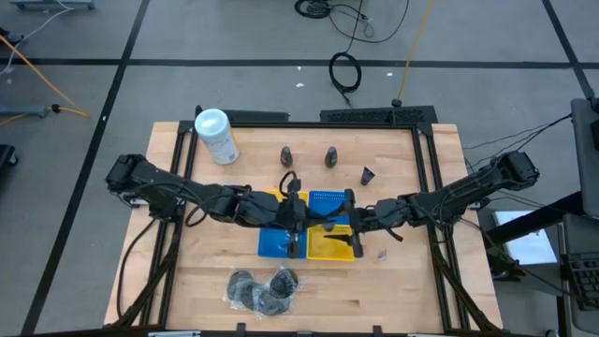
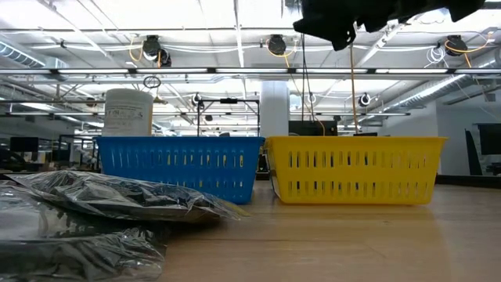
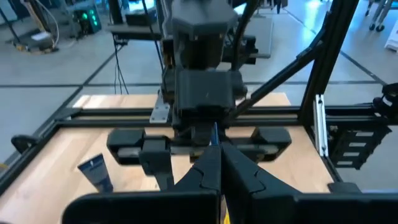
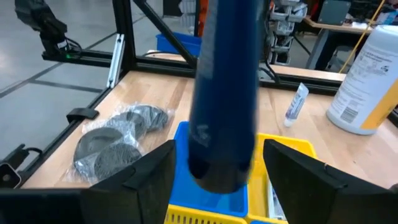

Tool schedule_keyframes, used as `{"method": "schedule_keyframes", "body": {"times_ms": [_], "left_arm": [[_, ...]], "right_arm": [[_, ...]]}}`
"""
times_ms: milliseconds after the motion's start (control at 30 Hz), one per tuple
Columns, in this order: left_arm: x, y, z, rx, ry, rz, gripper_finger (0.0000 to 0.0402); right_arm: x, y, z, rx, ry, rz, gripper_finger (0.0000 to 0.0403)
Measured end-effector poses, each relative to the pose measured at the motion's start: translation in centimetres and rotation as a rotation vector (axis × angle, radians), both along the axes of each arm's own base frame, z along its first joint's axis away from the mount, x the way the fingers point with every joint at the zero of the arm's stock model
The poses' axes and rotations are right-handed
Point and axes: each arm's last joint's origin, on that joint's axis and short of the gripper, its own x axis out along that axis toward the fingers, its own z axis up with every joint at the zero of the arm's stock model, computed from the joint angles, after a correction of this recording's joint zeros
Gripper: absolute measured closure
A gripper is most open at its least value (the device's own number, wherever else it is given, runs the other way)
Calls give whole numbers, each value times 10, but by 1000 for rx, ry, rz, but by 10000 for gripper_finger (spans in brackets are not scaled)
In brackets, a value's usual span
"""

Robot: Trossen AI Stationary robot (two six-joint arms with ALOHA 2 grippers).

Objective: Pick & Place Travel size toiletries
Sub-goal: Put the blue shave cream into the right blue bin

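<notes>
overhead and table-level views share the baskets.

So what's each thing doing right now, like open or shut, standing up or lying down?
left fingers: shut, above the baskets.
right fingers: open, above the baskets.
dark blue tube: upright between the right fingers, held by the left fingers.
white canister: standing up.
blue basket: upright, open top.
yellow basket: upright, open top.
cone bottles: standing.
wrapped discs: lying flat on the table.

Grey floor with dark lines, ceiling lights, cables
</notes>
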Motion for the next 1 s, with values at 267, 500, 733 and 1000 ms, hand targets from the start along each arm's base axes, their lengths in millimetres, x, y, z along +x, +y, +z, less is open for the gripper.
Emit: {"method": "schedule_keyframes", "body": {"times_ms": [267,500,733,1000], "left_arm": [[2,-1,1,16,-23,-5,401],[2,-1,1,27,-26,-8,401],[2,-1,1,28,-26,-8,401],[2,-1,1,28,-25,-8,401]], "right_arm": [[1,0,3,-2,-29,3,175],[1,0,4,1,-40,3,181],[1,0,4,1,-39,3,194],[1,0,4,-5,-40,4,214]]}}
